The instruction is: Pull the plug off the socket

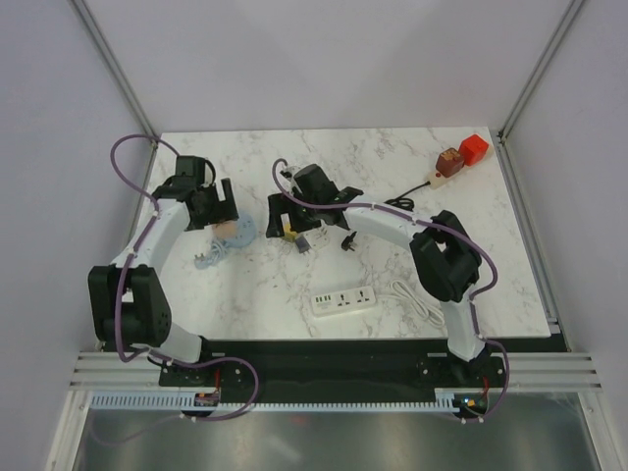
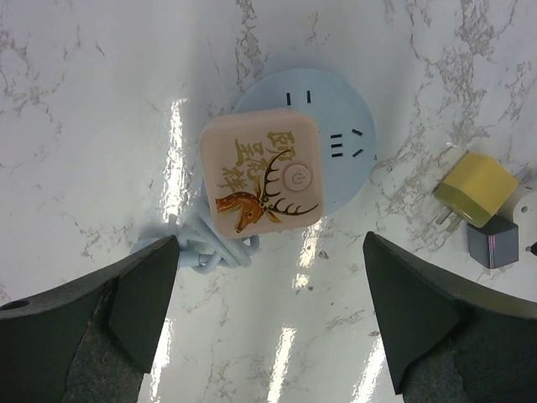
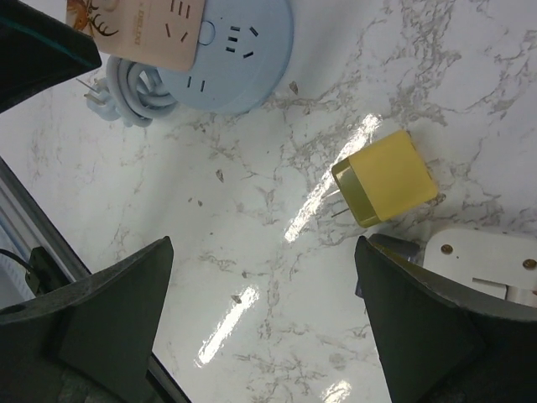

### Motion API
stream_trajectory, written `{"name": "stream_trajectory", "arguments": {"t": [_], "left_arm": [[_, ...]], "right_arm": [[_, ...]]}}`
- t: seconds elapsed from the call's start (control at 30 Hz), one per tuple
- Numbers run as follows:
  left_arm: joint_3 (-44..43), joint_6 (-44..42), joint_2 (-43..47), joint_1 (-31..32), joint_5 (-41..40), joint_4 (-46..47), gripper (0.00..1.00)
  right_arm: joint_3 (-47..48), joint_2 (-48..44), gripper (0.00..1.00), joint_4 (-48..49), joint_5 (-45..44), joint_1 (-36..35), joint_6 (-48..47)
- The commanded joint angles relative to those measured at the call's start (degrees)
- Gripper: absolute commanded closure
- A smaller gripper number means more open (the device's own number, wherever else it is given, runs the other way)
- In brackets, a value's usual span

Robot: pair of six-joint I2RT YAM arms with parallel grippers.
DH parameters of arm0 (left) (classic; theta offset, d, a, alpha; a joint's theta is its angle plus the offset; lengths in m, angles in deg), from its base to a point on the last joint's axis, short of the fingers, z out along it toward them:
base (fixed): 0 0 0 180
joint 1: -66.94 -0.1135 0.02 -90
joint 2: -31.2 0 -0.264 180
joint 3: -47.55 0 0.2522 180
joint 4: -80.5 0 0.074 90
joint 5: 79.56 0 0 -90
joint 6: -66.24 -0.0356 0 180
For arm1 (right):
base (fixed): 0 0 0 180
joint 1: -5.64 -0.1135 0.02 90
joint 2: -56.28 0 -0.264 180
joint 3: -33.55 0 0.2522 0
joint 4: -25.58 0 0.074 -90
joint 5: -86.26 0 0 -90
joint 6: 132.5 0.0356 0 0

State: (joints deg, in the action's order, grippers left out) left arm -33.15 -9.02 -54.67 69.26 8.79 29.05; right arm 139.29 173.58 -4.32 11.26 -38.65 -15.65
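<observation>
Nearest, at lower centre of the top view, a white strip [image 1: 343, 300] lies flat on the marble worktop [image 1: 245, 294], its cord [image 1: 417, 299] looped to its right.

Farther back, left of centre, the left gripper [image 2: 270, 252] hangs over the plug [image 2: 260, 176]. Its fingers [image 2: 143, 294] are wide apart and touch nothing. In the left wrist view they fill the lower corners, with the plug's lower edge between their tips.

The plug is a pink square block with a deer drawing and a round button. It is seated in the round blue socket [image 2: 340, 105] and covers its lower left part. A blue cord [image 2: 205, 250] bunches at the plug's lower left.

Just right of the socket lies a yellow charger [image 3: 386, 178], its prongs pointing left in the right wrist view, with a grey adapter [image 2: 493, 243] beside it. The right gripper [image 3: 262, 252] hovers over that patch, jaws likewise spread and empty, the charger toward the upper right of its view.

Farthest, at the worktop's upper right corner, a red block [image 1: 474, 147] and a brown block [image 1: 450, 161] sit side by side.
</observation>
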Motion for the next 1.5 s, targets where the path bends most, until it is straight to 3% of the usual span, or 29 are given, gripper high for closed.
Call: {"name": "stream_trajectory", "arguments": {"t": [0.0,0.27,0.57,0.67,0.8,1.1,1.47], "left_arm": [[-1.4,-2.6,-1.1,-0.2,-1.5,3.1,0.01],[-3.4,-3.0,-6.2,-0.2,-0.9,4.5,0.03],[-0.9,-3.0,-9.5,-0.2,-0.7,6.9,0.14],[-0.8,-3.1,-9.8,-0.2,-1.0,7.2,0.23],[-0.2,-3.0,-9.3,-0.3,-0.5,7.5,0.52],[-0.5,-3.1,-8.7,-0.6,1.4,7.6,0.95],[0.4,-2.6,-5.5,-0.6,3.3,8.3,0.98]], "right_arm": [[4.5,2.4,0.02,3.3,2.9,0.2,1.4],[9.3,8.3,0.04,4.6,4.3,0.1,3.9],[14.1,12.3,0.05,5.8,5.3,0.1,5.2],[16.4,14.4,0.05,5.8,6.1,0.1,5.8],[19.4,16.9,0.05,6.8,6.7,0.2,6.5],[22.8,20.8,0.04,7.0,7.7,0.3,9.5],[20.2,22.4,0.08,10.2,10.0,1.6,14.4]]}}
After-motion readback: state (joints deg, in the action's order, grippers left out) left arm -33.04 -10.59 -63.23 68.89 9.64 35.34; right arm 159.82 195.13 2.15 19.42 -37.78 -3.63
